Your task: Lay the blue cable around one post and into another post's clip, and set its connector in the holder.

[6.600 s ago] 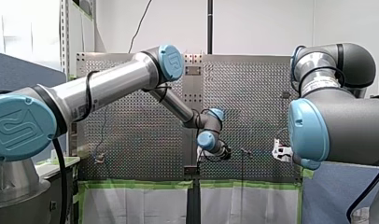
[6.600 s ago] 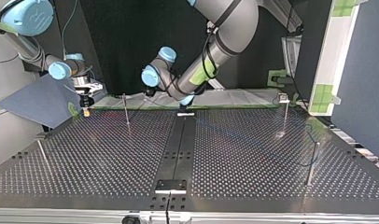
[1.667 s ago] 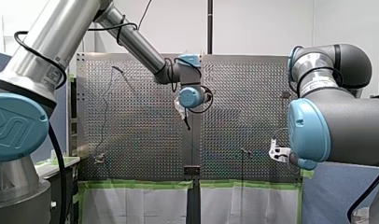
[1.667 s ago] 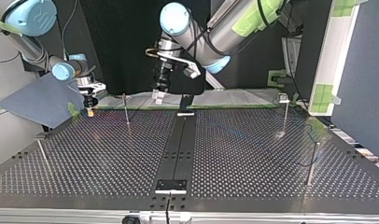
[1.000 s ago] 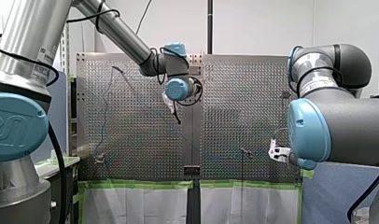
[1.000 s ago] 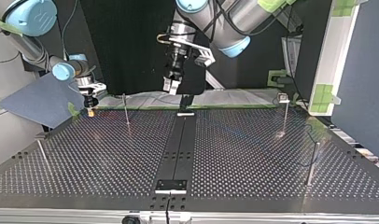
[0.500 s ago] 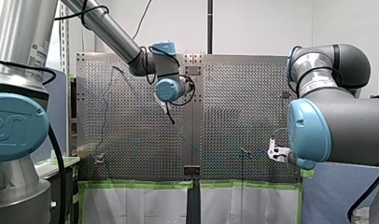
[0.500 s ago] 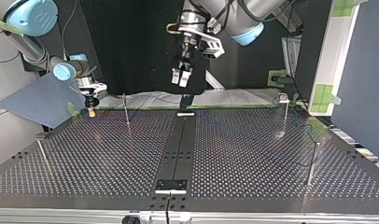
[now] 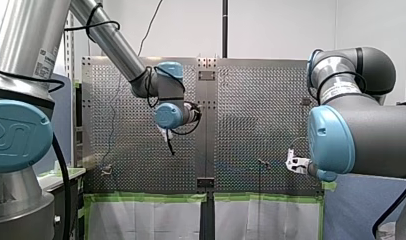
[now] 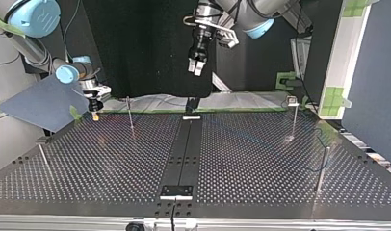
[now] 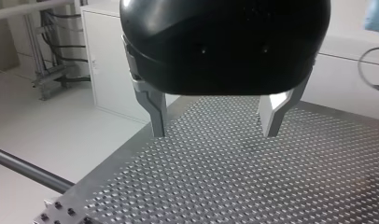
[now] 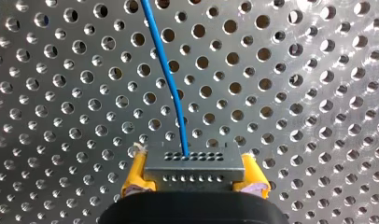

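Under the right wrist camera, my right gripper (image 12: 192, 183) is shut with its yellow pads (image 12: 135, 177) on a grey connector block (image 12: 192, 165). The blue cable (image 12: 165, 74) leaves the block and runs away over the perforated plate. That gripper (image 10: 94, 109) hangs low at the top view's left edge. High above the table's far side is my left gripper (image 10: 197, 65), with nothing near it. Seen from its wrist, the left gripper (image 11: 214, 133) is open and nothing lies between its metal fingers (image 11: 155, 112).
Thin metal posts stand on the table: one near my right gripper (image 10: 130, 113), one with a clip on top (image 10: 293, 115), one at the top view's right (image 10: 321, 168), one at its left (image 10: 43, 158). A black strip (image 10: 185, 144) runs down the middle to a small bracket (image 10: 176, 191).
My left arm has swung its open gripper away from the table's middle: up and to the right in the top view, left and higher in the front view. My right arm has shifted slightly to the right in the top view.
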Robot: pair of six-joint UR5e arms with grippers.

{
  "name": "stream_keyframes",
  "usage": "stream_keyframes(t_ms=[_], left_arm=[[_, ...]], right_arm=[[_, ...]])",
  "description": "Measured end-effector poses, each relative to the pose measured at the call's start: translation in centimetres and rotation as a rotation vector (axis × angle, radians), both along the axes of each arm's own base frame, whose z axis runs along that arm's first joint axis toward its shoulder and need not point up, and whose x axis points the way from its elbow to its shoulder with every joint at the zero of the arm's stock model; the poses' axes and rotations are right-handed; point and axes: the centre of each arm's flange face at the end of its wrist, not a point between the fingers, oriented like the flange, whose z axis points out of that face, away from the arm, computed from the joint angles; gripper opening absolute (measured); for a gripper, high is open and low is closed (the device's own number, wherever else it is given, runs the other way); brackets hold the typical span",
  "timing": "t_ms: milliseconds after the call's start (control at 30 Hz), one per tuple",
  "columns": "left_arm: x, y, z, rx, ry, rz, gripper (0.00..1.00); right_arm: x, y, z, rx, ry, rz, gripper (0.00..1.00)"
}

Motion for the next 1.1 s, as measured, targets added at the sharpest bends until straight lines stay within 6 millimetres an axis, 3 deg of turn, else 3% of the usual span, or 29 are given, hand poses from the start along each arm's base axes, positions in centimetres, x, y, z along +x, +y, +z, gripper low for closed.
stream_keyframes(t_ms=[833, 1100], left_arm=[[-5.7, 5.6, -7.0, 0.126, 0.134, -0.002, 1.0], [-7.5, 7.4, -8.5, 0.151, 0.16, -0.002, 1.0]], right_arm=[[-1.0, -0.8, 0.6, 0.0, 0.041, -0.05, 0.0], [-0.8, -1.2, 2.9, -0.006, 0.047, -0.07, 0.0]])
